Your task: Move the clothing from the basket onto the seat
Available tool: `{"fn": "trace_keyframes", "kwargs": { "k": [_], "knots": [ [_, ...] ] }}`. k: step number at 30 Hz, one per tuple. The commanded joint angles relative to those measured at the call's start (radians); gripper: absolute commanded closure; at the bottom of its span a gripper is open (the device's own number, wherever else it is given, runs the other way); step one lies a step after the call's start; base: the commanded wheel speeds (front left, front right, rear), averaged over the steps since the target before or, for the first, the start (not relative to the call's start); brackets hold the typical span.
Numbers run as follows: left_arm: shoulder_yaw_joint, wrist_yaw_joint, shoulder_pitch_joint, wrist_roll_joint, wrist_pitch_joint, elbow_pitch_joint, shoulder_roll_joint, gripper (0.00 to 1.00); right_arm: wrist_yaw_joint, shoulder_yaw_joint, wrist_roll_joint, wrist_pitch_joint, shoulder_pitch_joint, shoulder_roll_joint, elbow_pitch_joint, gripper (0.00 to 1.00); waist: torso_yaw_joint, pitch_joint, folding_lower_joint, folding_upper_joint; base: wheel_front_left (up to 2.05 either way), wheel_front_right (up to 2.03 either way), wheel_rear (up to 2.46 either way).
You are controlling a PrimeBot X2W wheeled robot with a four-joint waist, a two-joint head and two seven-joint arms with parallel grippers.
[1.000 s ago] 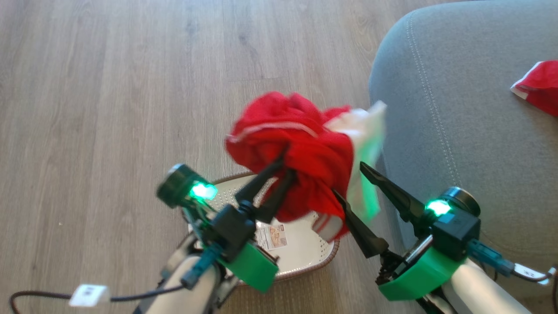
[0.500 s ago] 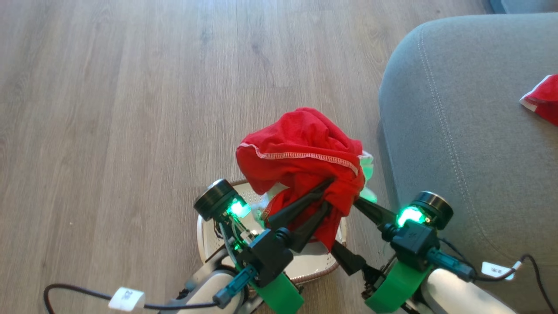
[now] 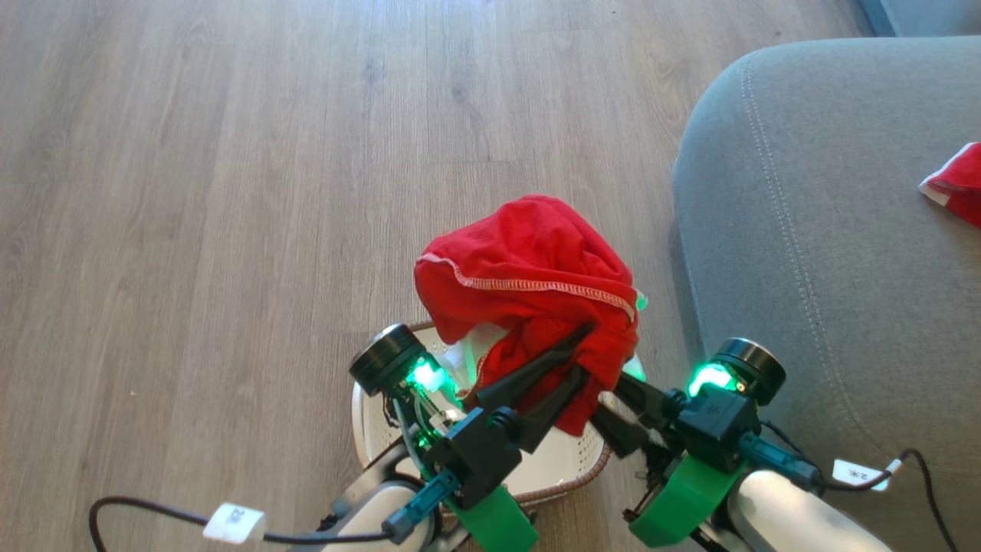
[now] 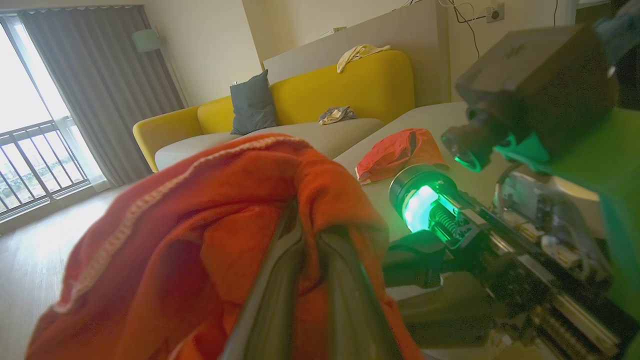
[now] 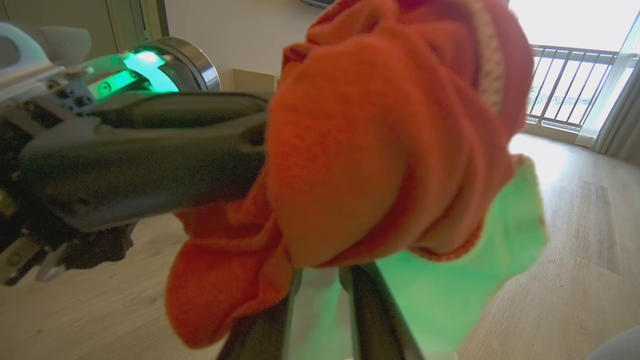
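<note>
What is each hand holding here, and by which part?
Left hand pinches the red garment by a bunched fold near its lower edge, above the basket. Right hand appears closed on the white piece, on its edge hanging beneath the red one.

Wood-look plank floor [image 3: 230, 192], pale grey-brown, boards running away from the camera; on it stands the cream basket [image 3: 368, 425] with a brown rim, just beside the near corner of the seat [image 3: 805, 268]. The seat is a grey upholstered cushion with a rounded corner and a pale stitched seam; on its top, well apart from the basket, lies one piece of red clothing [image 3: 958, 180] with a white edge. In the left wrist view the same piece [image 4: 400, 152] lies crumpled on the cushion; behind, a yellow sofa [image 4: 350, 85] bears a grey pillow [image 4: 252, 102] and a small crumpled cloth [image 4: 336, 115].
</note>
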Motion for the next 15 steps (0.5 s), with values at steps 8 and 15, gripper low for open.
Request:
{"fn": "trace_keyframes", "kwargs": {
  "k": [8,15],
  "knots": [
    [0.036,-0.004,-0.02,-0.006,-0.005,-0.031,-0.007,1.0,0.0,-0.074,0.002,-0.002,0.015,0.051,-0.04,1.0,0.005,0.003,0.0,0.0,0.0,0.0,0.0],
    [0.037,-0.005,-0.018,-0.008,-0.005,-0.024,-0.008,0.54,0.0,-0.116,-0.019,-0.002,0.037,0.079,-0.068,1.0,0.011,0.004,0.0,0.0,0.0,0.0,0.0]
  ]
}}
